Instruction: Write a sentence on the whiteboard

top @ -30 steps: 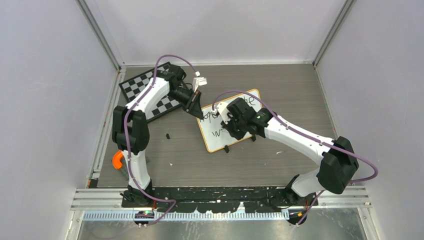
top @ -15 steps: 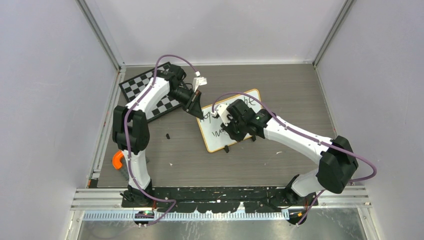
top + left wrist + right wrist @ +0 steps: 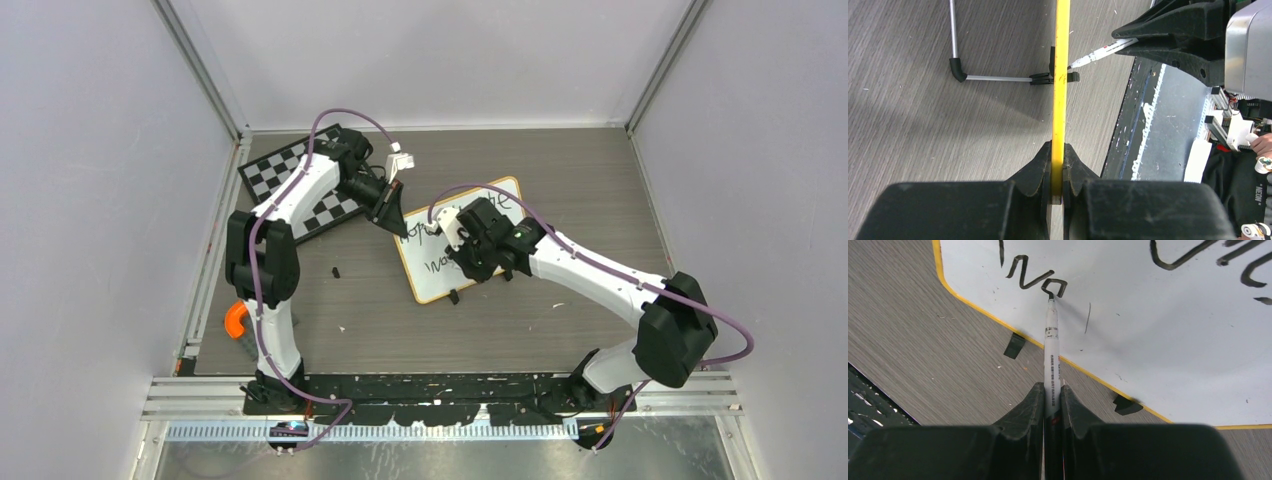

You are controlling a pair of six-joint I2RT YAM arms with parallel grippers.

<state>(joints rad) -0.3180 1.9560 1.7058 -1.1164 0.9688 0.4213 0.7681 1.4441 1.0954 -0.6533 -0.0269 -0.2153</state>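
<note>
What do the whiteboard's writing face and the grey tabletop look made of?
The flat white whiteboard: smooth, semi-gloss coated face, probably melamine or painted sheet; ink lines sit crisp on it. The grey tabletop: matte wood-grain laminate, judging by fine uniform streaks; real wood can't be excluded.

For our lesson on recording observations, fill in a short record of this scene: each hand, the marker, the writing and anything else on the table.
left hand: shut on the rim of the whiteboard
right hand: shut on the marker
marker tip: touching the whiteboard, at the end of a black stroke
writing: black, in two rows
chessboard: far left, apart from the whiteboard
</note>
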